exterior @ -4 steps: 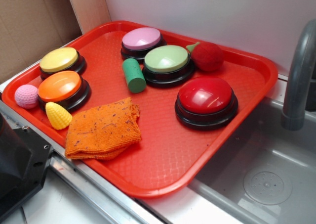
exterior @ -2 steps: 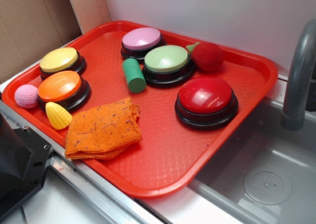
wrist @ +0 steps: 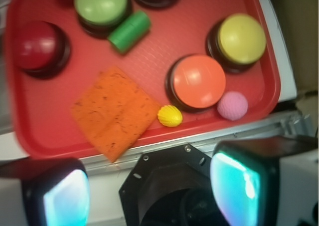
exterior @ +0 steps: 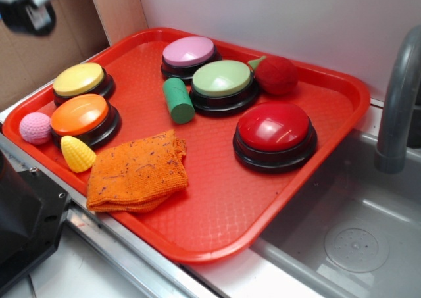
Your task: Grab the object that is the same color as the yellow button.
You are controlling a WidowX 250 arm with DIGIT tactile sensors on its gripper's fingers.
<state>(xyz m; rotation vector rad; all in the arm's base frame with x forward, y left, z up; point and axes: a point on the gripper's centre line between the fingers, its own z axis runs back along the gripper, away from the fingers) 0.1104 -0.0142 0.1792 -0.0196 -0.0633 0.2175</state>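
A small yellow toy corn cob, the object (exterior: 77, 153) (wrist: 170, 115), lies on the red tray (exterior: 230, 199) near its front left edge, between the orange button (exterior: 80, 114) and the orange cloth (exterior: 137, 171). The yellow button (exterior: 79, 79) (wrist: 242, 38) sits behind the orange one. My gripper (exterior: 26, 2) shows blurred in the top left corner of the exterior view, high above the tray. In the wrist view the gripper (wrist: 154, 191) is open, nothing between its fingers, over the robot's black base, short of the tray's edge.
A pink knitted ball (exterior: 35, 127) lies left of the corn. A green cylinder (exterior: 178, 100), light green (exterior: 222, 79), pink (exterior: 189, 50) and red buttons (exterior: 273, 127) and a red fruit (exterior: 276, 74) are also on the tray. Sink (exterior: 355, 245) and faucet (exterior: 398, 100) at right.
The gripper has come into the exterior view at the top left corner. Nothing on the tray has moved.
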